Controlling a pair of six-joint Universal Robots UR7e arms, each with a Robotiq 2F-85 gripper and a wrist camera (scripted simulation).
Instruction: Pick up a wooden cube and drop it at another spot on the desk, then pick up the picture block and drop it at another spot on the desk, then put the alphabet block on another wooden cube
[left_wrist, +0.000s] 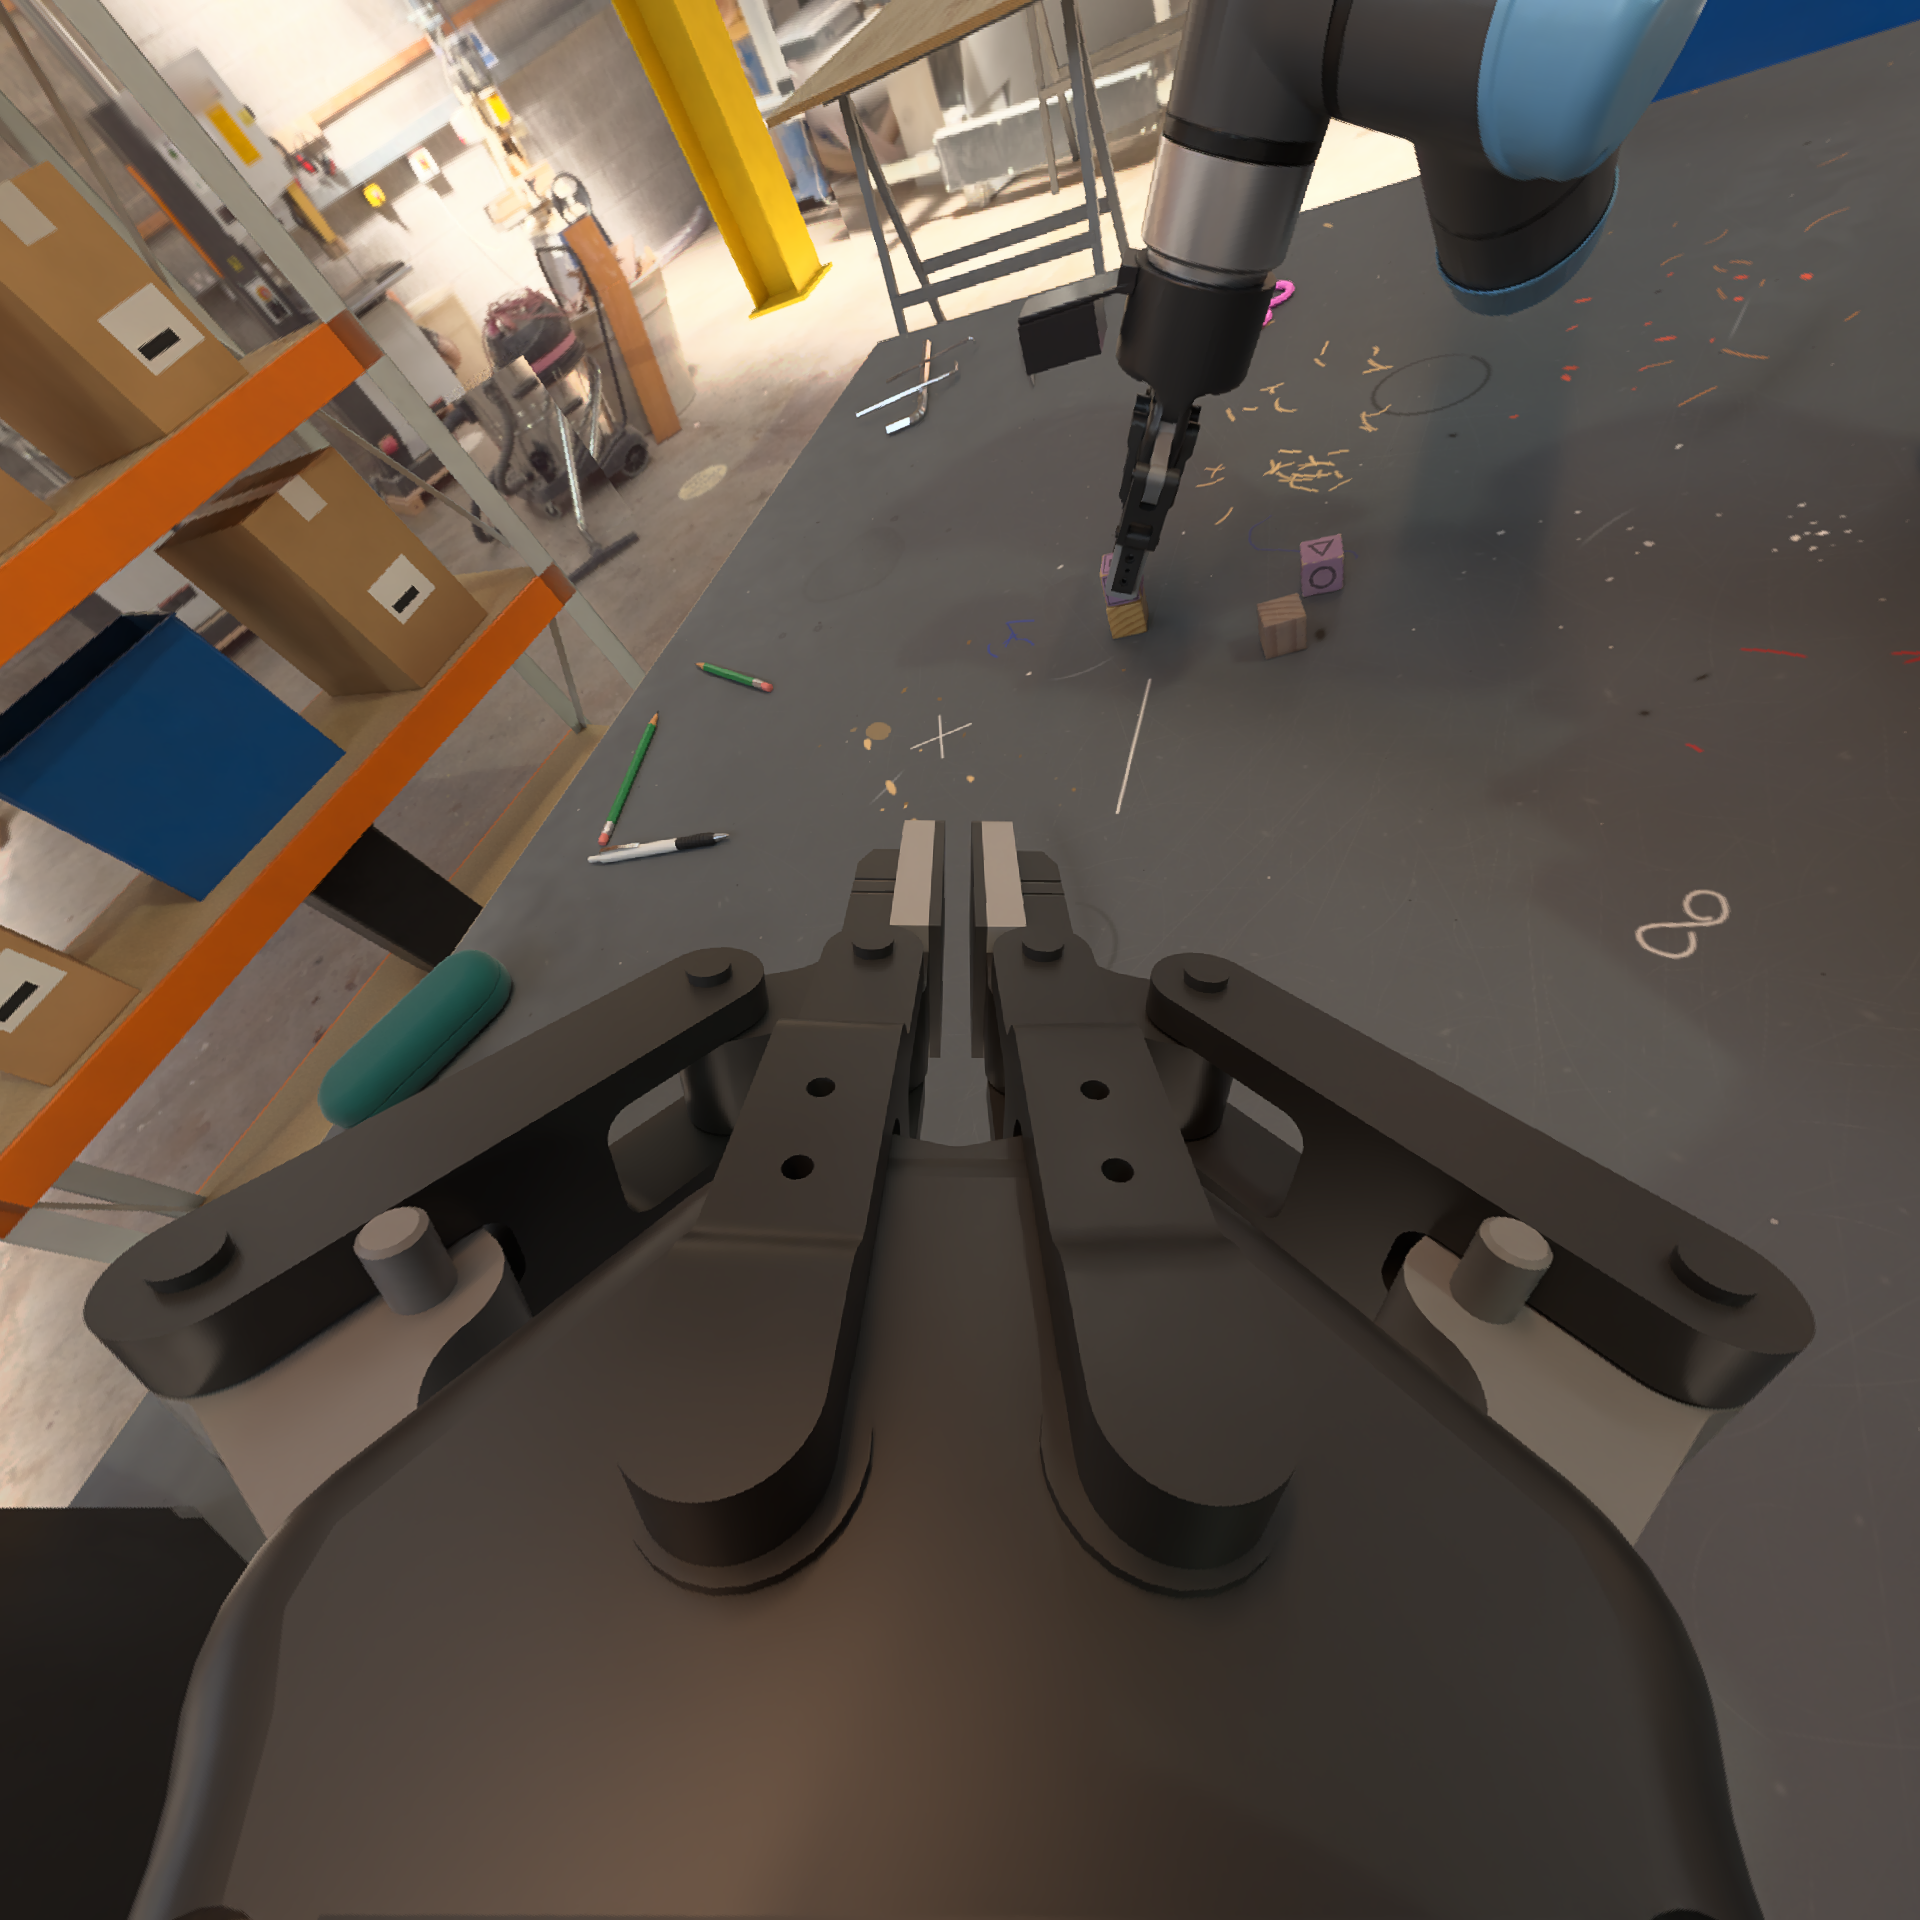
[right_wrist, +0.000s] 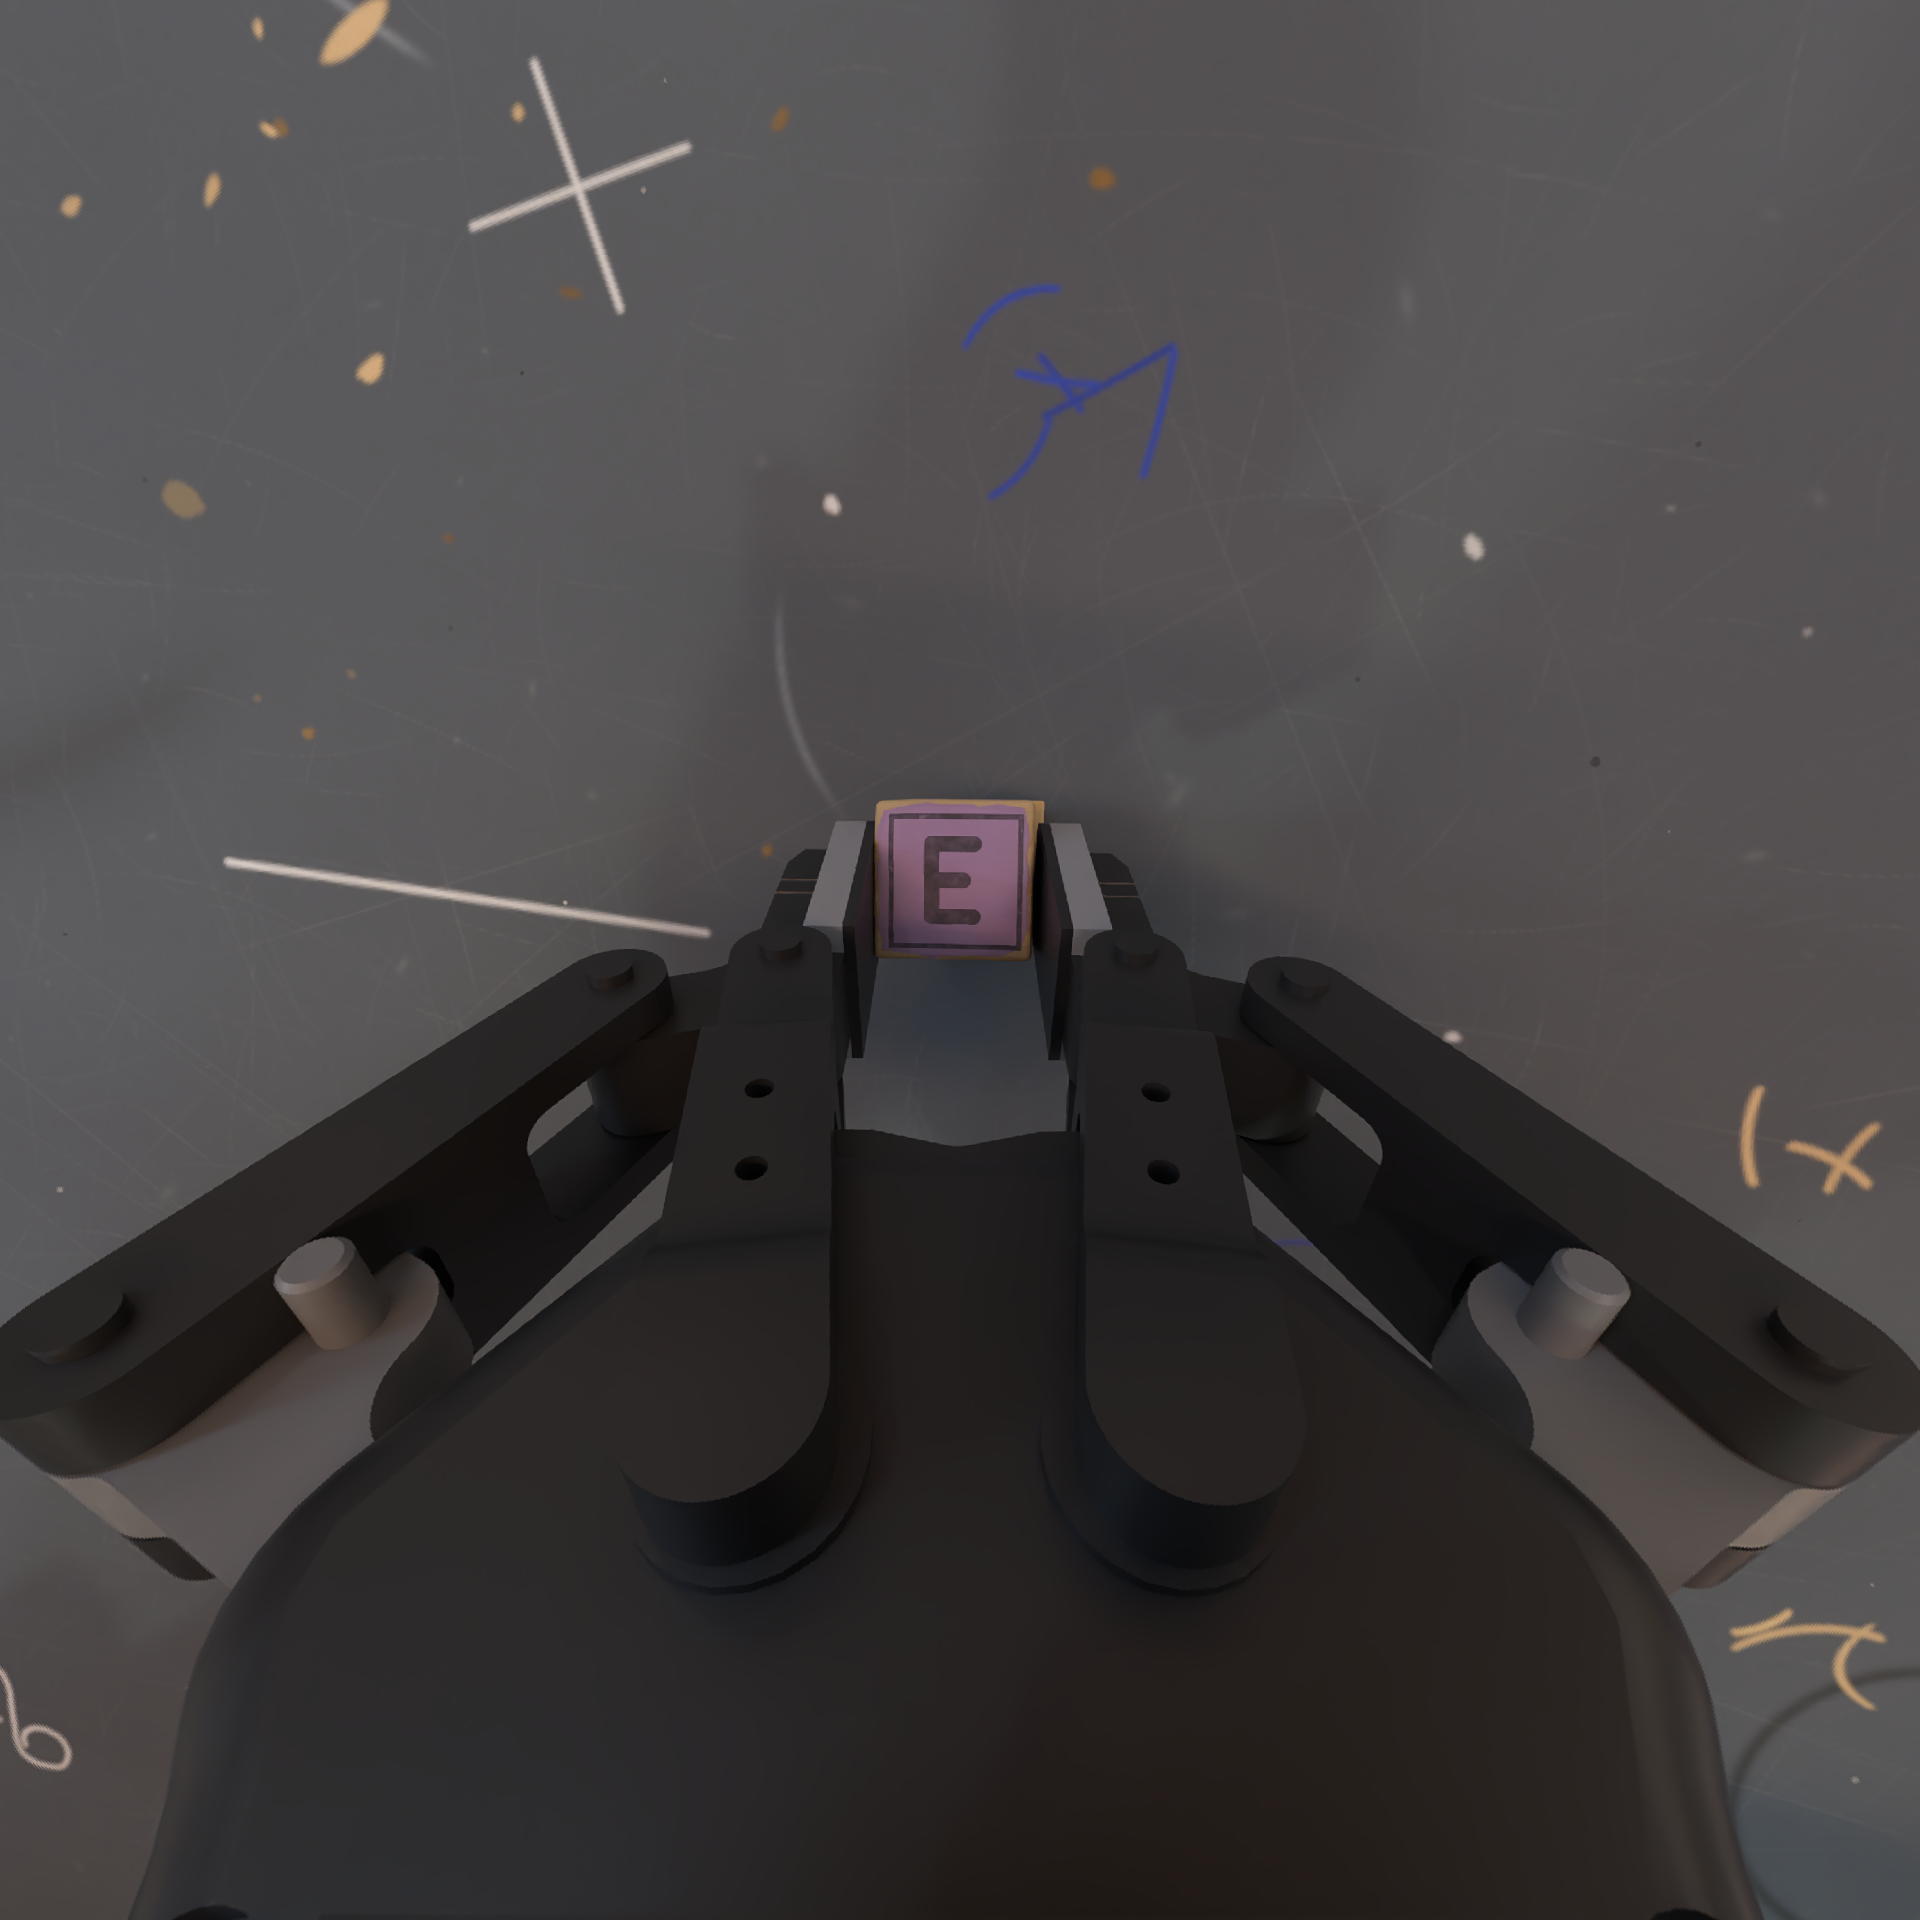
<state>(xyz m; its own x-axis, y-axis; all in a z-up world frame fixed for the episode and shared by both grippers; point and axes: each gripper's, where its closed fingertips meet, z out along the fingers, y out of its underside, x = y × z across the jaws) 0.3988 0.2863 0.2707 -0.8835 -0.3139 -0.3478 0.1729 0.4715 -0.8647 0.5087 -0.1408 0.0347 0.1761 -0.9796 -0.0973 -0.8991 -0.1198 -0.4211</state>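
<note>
While the right gripper (right_wrist: 954, 883) clasped the alphabet block (right_wrist: 954, 878) atop the wooden cube (left_wrist: 1127, 617), release called for fingers parting slowly, then a straight lift (left gripper (left_wrist: 956, 871) idle, fingers nearly closed, empty).

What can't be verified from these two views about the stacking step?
- Right wrist view: the purple alphabet block in the right gripper hides whatever lies beneath.
- Left wrist view: the yellowish wooden cube under that block is too small and far to judge contact or alignment; the gripper covers most of the block.
</note>
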